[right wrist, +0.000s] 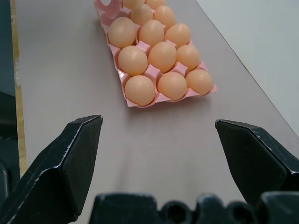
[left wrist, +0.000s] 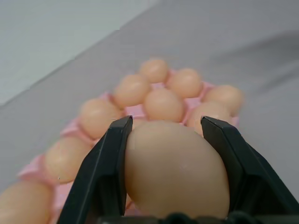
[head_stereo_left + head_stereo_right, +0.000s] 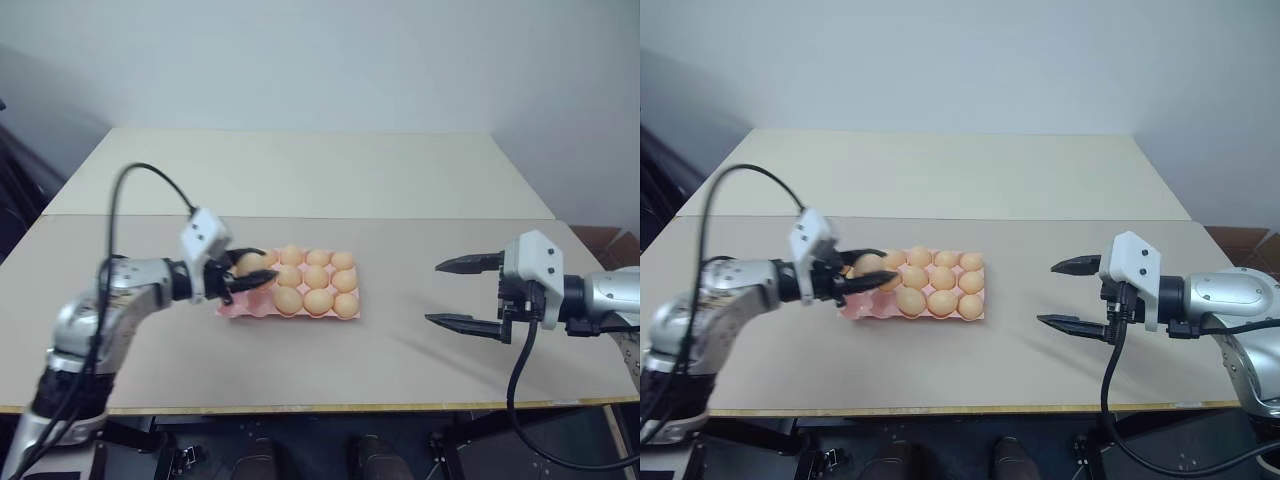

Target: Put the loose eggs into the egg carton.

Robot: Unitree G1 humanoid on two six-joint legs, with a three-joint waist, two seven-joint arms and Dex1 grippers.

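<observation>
The egg (image 2: 175, 175) clamped in the left gripper (image 2: 168, 135), above the carton (image 3: 240, 308), may crack if squeezed harder; the right gripper (image 3: 455, 293) waits wide open, empty.

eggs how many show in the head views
11: ten in the egg carton's cups, one egg held by the left claw at its left end; others may hide behind that claw.

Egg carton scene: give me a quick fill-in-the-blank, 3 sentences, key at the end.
1. The left gripper is shut on an ____.
2. The right gripper hangs over the table with its jaws ____.
3. The egg carton is ____ in colour.

Missing words: egg; open; pink
</observation>
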